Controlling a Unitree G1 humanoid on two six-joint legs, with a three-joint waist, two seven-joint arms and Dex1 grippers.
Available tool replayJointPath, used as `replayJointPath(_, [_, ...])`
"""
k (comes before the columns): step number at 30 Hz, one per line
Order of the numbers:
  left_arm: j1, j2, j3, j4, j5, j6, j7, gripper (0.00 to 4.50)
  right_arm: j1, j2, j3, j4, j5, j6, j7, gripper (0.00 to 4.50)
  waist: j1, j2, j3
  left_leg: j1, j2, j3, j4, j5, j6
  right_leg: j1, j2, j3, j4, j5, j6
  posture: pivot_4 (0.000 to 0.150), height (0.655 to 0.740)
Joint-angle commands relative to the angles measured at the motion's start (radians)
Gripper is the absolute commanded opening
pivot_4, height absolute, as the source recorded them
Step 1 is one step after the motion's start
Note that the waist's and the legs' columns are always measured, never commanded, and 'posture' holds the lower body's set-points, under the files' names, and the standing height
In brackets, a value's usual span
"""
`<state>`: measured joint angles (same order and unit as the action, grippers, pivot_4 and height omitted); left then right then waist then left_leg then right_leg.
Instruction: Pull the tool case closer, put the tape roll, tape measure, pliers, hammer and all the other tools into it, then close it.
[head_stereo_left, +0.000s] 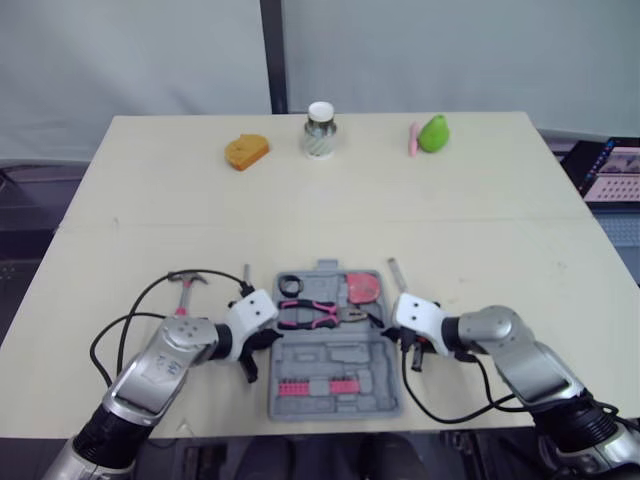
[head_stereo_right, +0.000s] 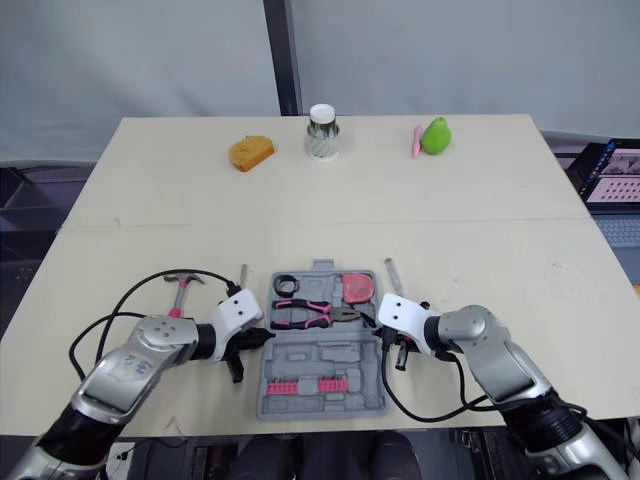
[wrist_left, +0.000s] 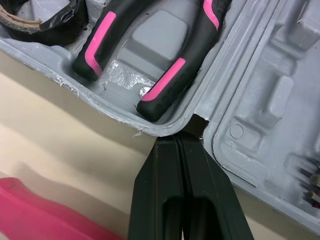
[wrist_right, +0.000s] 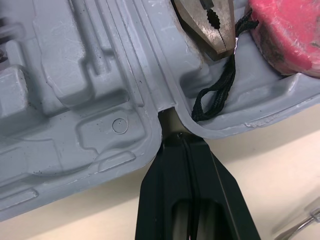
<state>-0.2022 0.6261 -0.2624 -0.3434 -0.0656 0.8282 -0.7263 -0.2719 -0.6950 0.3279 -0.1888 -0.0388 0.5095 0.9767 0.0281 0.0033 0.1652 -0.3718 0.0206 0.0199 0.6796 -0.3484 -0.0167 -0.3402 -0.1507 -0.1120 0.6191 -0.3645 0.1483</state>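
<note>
Grey tool case sits between left claw and right claw.

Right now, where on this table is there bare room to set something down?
Free: the wide band of table between the far row (orange object, jar, green object) and the tool case. Crowded: both sides of the case, with the left gripper, hammer and right gripper.

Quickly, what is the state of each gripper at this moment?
Left gripper: closed, holding nothing, tips at the tool case edge.
Right gripper: closed, holding nothing, tips at the opposite case edge.
</note>
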Motion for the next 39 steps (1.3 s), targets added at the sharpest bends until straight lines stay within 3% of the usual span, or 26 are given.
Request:
replayJointPath(1, [-0.013,-0.019,-0.029,-0.014,-0.004,-0.073,-0.007,0.02,-0.011,0.016,0.005,-0.018,0.01,-0.007,-0.004,0.0,0.0,0.0,0.0,0.0,0.0,0.0,0.0,0.0,0.0,0.0,0.0,0.0,0.0,0.0,0.0,0.15,0.74])
replayJointPath(39, [-0.022,-0.05,-0.025,0.139,0.034,-0.227,-0.006,0.02,-0.026,0.035,0.003,0.012,-0.009,-0.025,-0.022,0.0,0.001,0.0,0.0,0.0,0.0,0.0,0.001,0.0,0.0,0.001,0.0,0.0,0.0,0.0,0.0,0.15,0.74])
